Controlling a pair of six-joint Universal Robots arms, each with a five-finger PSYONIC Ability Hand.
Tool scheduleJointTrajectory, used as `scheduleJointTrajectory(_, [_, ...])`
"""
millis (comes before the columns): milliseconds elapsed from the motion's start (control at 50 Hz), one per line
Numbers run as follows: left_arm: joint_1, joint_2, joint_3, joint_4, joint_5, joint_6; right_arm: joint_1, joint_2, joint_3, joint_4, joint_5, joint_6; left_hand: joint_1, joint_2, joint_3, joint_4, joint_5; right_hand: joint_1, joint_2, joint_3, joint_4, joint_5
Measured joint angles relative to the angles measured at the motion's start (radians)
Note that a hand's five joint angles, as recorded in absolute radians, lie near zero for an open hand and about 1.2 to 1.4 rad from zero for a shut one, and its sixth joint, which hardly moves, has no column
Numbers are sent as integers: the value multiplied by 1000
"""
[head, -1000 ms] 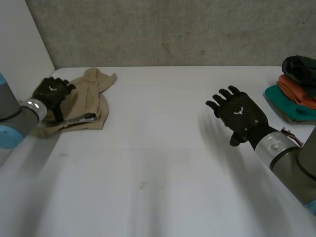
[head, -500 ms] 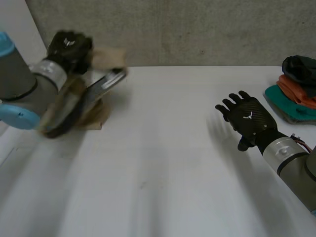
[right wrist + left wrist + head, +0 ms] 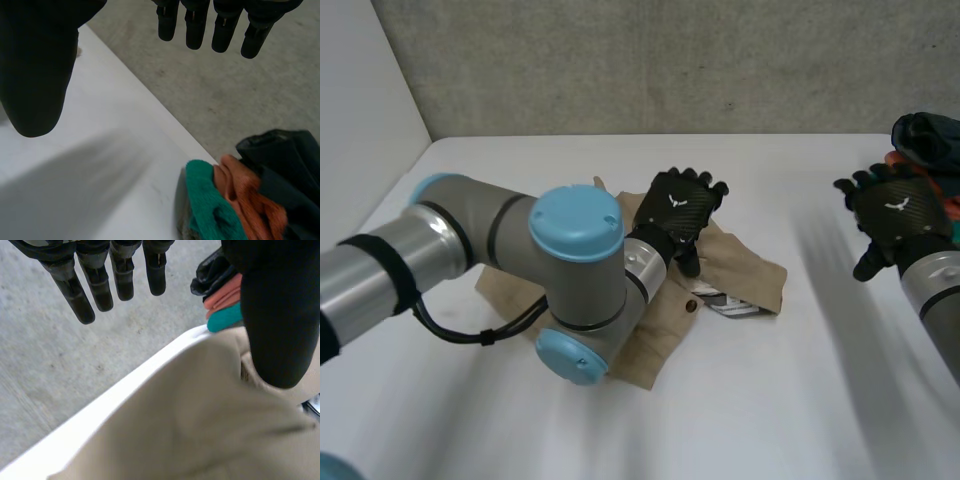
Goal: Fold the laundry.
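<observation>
A tan garment (image 3: 745, 265) lies crumpled near the middle of the white table (image 3: 570, 170), with a dark label or tag showing at its front edge. My left hand (image 3: 678, 205) hovers over its far side, fingers straight and thumb apart, holding nothing. In the left wrist view the tan cloth (image 3: 190, 430) spreads under the palm, below the straight fingers (image 3: 100, 285). My right hand (image 3: 900, 210) is open above the table's right side, well clear of the garment. In its wrist view, the thumb (image 3: 35, 65) is spread wide from the fingers.
A stack of folded clothes (image 3: 928, 135), dark on orange on teal, sits at the table's far right, just behind my right hand. The right wrist view shows the stack (image 3: 235, 200) beyond the fingertips. My left arm's elbow (image 3: 575, 290) lies across the garment's left part.
My left arm swung from the table's left edge to the middle, carrying the tan garment, then opened and let it drop. My right hand moved right, toward the stack.
</observation>
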State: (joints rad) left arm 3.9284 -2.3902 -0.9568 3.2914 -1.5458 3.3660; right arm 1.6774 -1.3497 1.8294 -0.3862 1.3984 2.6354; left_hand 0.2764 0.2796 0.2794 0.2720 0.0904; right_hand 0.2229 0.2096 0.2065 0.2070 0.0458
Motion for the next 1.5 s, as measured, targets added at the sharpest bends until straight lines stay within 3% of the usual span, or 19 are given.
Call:
scheduleJointTrajectory(100, [54, 146, -100, -3, 0, 49, -16, -17, -33, 80, -1, 56, -7, -11, -14, -11, -13, 0, 0, 0, 0, 0])
scheduleJointTrajectory(300, [332, 448, -383, -8, 72, 90, 68, -11, -116, 288, -42, 202, -7, -22, -14, -16, -18, 0, 0, 0, 0, 0])
scheduleJointTrajectory(360, [379, 457, -406, -8, 102, 95, 92, -1, -127, 298, -46, 223, -7, -22, -14, -16, -18, 0, 0, 0, 0, 0])
scheduleJointTrajectory(380, [461, 449, -434, -9, 171, 108, 131, 29, -145, 306, -49, 254, -7, -22, -14, -16, -18, 0, 0, 0, 0, 0])
scheduleJointTrajectory(440, [534, 402, -442, -10, 256, 138, 181, 85, -172, 299, -46, 279, -7, -22, -14, -16, -18, 0, 0, 0, 0, 0])
scheduleJointTrajectory(560, [603, 221, -392, -16, 410, 268, 278, 214, -230, 228, -2, 286, -7, -22, -14, -16, -18, 2, 4, 3, 4, 3])
scheduleJointTrajectory(640, [596, 118, -339, -26, 445, 342, 308, 270, -251, 167, 47, 271, 129, 118, 119, 111, 119, 145, 160, 163, 162, 155])
scheduleJointTrajectory(680, [581, 76, -310, -35, 449, 369, 316, 291, -258, 136, 68, 261, 451, 380, 379, 391, 393, 375, 388, 386, 385, 376])
scheduleJointTrajectory(700, [578, 69, -305, -37, 449, 373, 317, 296, -260, 128, 74, 257, 451, 380, 379, 391, 393, 438, 451, 449, 448, 437])
scheduleJointTrajectory(720, [561, 45, -283, -47, 446, 387, 320, 309, -265, 101, 87, 244, 816, 765, 757, 758, 748, 649, 684, 675, 674, 656])
scheduleJointTrajectory(760, [540, 30, -266, -63, 435, 396, 322, 319, -274, 78, 98, 225, 879, 890, 873, 898, 871, 819, 898, 890, 892, 857])
scheduleJointTrajectory(860, [511, 50, -257, -102, 386, 395, 320, 333, -316, 47, 105, 159, 879, 913, 895, 924, 874, 840, 961, 968, 980, 929])
scheduleJointTrajectory(1020, [464, 281, -351, -169, 271, 283, 316, 401, -561, -4, 86, -36, 879, 915, 900, 924, 874, 852, 961, 968, 982, 929])
scheduleJointTrajectory(1140, [400, 414, -462, -157, 240, 129, 312, 529, -772, -69, -8, -105, 879, 916, 907, 925, 874, 852, 961, 968, 982, 940])
scheduleJointTrajectory(1240, [345, 424, -552, -72, 141, 33, 306, 681, -924, -122, -111, -104, 879, 916, 908, 925, 874, 852, 961, 968, 982, 944])
scheduleJointTrajectory(1280, [318, 402, -569, -20, 83, 17, 304, 742, -968, -141, -144, -97, 855, 883, 877, 904, 859, 778, 865, 871, 881, 850])
scheduleJointTrajectory(1340, [286, 372, -573, 47, 13, 11, 303, 792, -996, -155, -165, -87, 338, 415, 417, 422, 406, 344, 415, 437, 466, 423])
scheduleJointTrajectory(1400, [269, 361, -568, 97, -34, 15, 303, 790, -984, -160, -161, -69, 102, 130, 131, 134, 136, 12, 43, 58, 58, 30])
scheduleJointTrajectory(1500, [280, 422, -577, 118, -48, 23, 290, 660, -882, -156, -111, -11, 74, 63, 64, 61, 62, -2, 0, 0, -1, 0])
